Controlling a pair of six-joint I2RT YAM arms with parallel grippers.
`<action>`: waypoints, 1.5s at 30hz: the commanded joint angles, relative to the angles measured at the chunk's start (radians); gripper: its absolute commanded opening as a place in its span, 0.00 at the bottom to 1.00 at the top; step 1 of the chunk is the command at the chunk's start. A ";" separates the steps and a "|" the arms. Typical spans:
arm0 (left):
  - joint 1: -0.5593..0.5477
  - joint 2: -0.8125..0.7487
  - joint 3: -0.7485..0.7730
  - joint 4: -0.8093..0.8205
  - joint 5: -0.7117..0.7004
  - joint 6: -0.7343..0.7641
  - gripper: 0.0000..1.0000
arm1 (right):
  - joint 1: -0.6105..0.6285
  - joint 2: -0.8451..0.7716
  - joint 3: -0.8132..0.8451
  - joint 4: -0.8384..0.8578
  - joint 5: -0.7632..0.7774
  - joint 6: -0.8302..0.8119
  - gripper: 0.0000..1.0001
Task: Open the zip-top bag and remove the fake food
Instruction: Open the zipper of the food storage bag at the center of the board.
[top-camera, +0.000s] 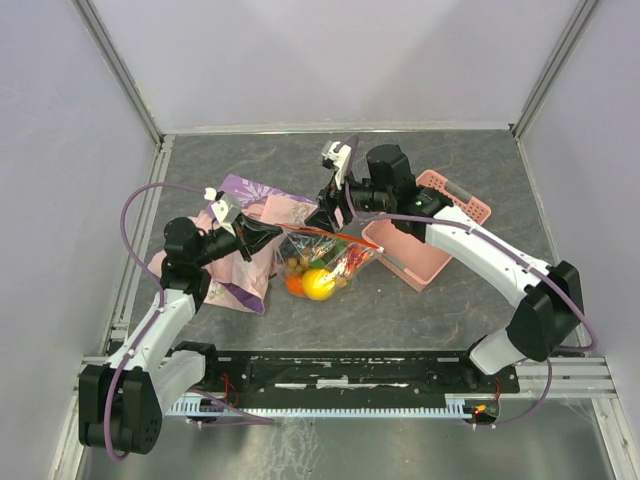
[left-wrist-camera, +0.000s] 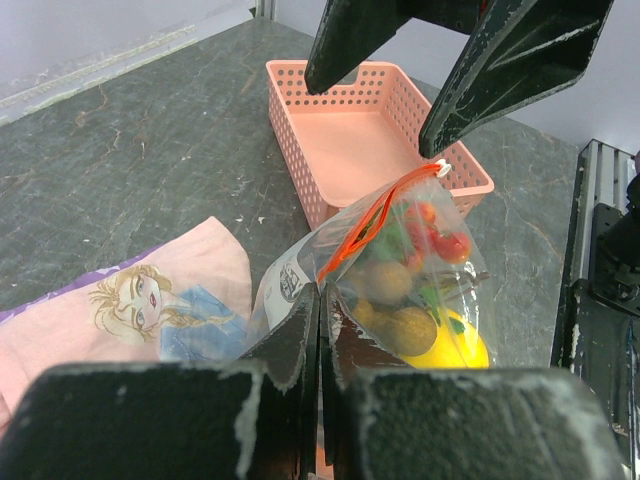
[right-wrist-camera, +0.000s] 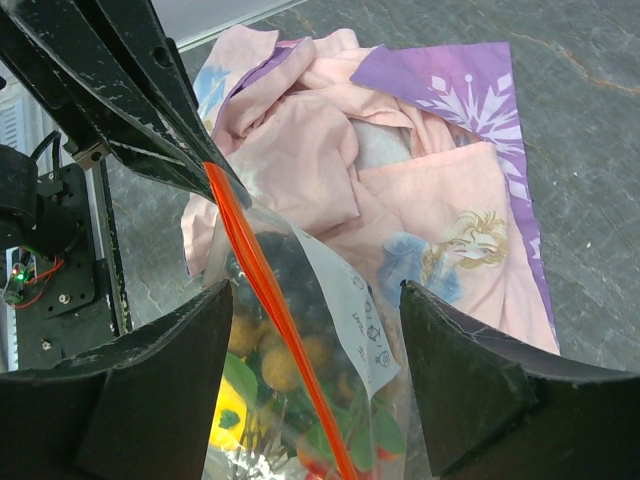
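Observation:
The zip-top bag (top-camera: 325, 258) lies mid-table, held up at its mouth, with its orange-red zip strip (left-wrist-camera: 372, 222) open. Fake food shows through it: a yellow fruit (top-camera: 318, 284), tan-brown balls (left-wrist-camera: 412, 328) and red and green pieces (left-wrist-camera: 432, 232). My left gripper (top-camera: 273, 233) is shut on the bag's left corner at the zip end (left-wrist-camera: 322, 292). My right gripper (top-camera: 324, 220) is open and hovers just above the bag's mouth; the fingers do not touch the bag.
A pink perforated basket (top-camera: 432, 258) stands empty just right of the bag. A pink-purple patterned cloth (top-camera: 248, 268) lies crumpled under and left of the bag. Grey walls and metal rails ring the table.

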 joint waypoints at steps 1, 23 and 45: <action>0.003 0.001 0.009 0.060 0.033 -0.035 0.03 | 0.027 0.032 0.082 -0.025 -0.014 -0.046 0.73; 0.004 -0.002 0.008 0.067 0.039 -0.044 0.03 | 0.045 0.093 0.135 -0.094 0.023 -0.099 0.64; 0.003 -0.005 0.006 0.075 0.046 -0.052 0.03 | 0.048 0.137 0.174 -0.200 0.051 -0.225 0.59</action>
